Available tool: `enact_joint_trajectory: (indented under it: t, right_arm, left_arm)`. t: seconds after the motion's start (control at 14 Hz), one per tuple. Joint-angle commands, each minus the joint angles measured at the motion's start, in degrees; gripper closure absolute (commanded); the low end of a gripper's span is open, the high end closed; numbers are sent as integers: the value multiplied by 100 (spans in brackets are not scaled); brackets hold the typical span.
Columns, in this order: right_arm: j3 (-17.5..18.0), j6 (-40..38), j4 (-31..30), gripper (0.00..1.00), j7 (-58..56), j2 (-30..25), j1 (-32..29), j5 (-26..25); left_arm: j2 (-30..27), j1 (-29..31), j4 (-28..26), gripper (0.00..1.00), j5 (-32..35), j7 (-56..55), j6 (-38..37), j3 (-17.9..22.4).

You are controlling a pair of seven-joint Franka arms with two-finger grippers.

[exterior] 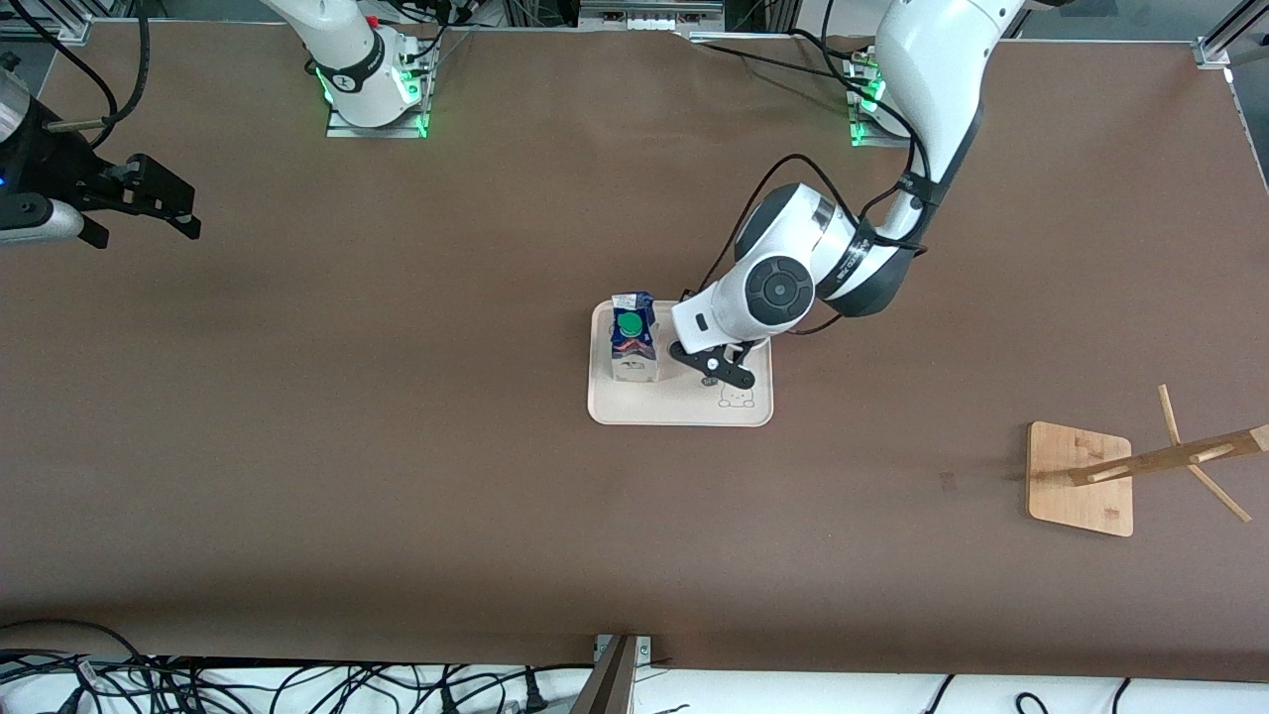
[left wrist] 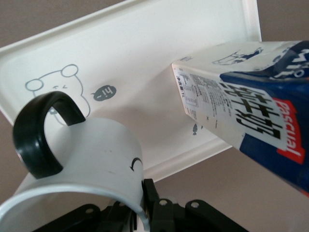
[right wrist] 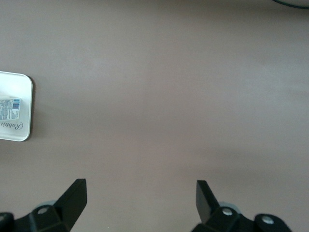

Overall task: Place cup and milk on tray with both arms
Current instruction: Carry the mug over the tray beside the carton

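Milk on tray, wooden rack well apart

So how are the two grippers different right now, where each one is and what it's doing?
The left gripper is down over the tray, shut on the rim of the cup beside the milk; the right gripper hangs over bare table at the right arm's end. The left gripper's fingers pinch the cup; the right gripper's fingers are spread wide and hold nothing. Both are black two-finger grippers.
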Motion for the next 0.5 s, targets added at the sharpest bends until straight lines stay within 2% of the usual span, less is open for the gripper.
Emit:
enact_joint_trajectory:
  t: [0.0, 0.43]
  right_arm:
    - [87, -32, 121, 0, 62, 52, -82, -71]
    - [87, -32, 121, 0, 62, 52, -82, -71]
  left_arm:
    - [182, -69, 202, 100, -67, 75, 42, 41]
    - [323, -60, 193, 100, -49, 75, 139, 58]
